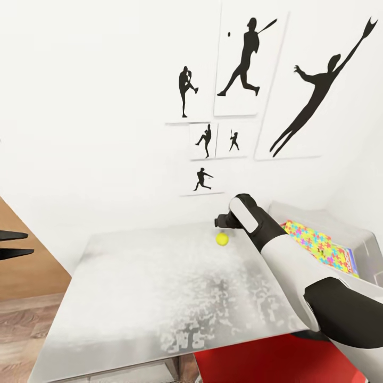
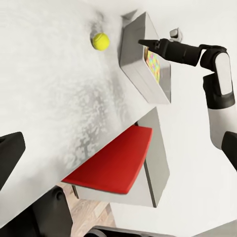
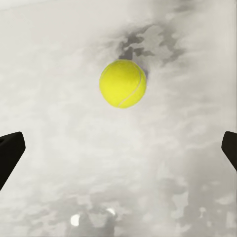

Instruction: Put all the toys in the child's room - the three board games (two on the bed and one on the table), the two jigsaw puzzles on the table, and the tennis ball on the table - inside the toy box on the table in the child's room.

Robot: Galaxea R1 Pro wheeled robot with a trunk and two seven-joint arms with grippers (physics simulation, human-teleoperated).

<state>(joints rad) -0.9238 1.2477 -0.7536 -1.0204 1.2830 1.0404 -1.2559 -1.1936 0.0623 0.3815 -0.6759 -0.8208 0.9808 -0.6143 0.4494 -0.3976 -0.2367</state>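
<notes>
The yellow-green tennis ball (image 1: pixel 222 239) (image 2: pixel 100 41) (image 3: pixel 122 84) lies on the pale grey table (image 1: pixel 149 287) near its far edge. My right gripper (image 1: pixel 219 222) (image 3: pixel 118 153) hovers just above and beside the ball, open, its dark fingertips (image 3: pixel 10 153) spread wide with nothing between them. The light-grey toy box (image 1: pixel 367 250) (image 2: pixel 133 54) stands at the table's far right corner, with a multicoloured jigsaw puzzle (image 1: pixel 314 242) (image 2: pixel 153 64) lying inside. At the head view's left edge my left gripper (image 1: pixel 8 244) shows as two separated black fingers, away from the table. The board games and the bed are out of view.
A red chair seat (image 1: pixel 266 361) (image 2: pixel 113 163) is tucked under the table's near right side. A white wall with black baseball silhouettes (image 1: pixel 244 58) runs right behind the table. A brown wooden panel (image 1: pixel 32 266) and wood floor (image 1: pixel 21 330) lie to the left.
</notes>
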